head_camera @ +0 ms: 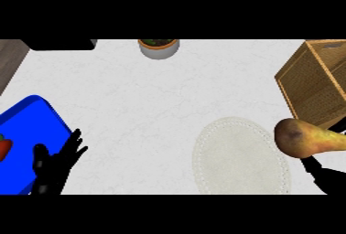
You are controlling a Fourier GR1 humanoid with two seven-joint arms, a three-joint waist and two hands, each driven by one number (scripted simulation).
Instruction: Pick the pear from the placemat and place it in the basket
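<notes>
The yellow-brown pear [305,138] hangs near the right edge, looking large and lifted, over the right rim of the pale oval placemat [236,157]. My right hand [323,176] shows only as a dark shape directly under the pear and is mostly hidden by it; it seems curled on the fruit. The woven basket [312,84] stands at the upper right, just beyond the pear, its opening partly cut off by the frame. At the lower left my left hand [55,165] rests open, fingers pointing up, beside the blue tray.
A blue tray [30,132] lies at the left edge with a red item [3,148] on it. A potted plant [159,48] stands at the back centre, a dark object [61,44] at the back left. White counter [148,105] spreads between.
</notes>
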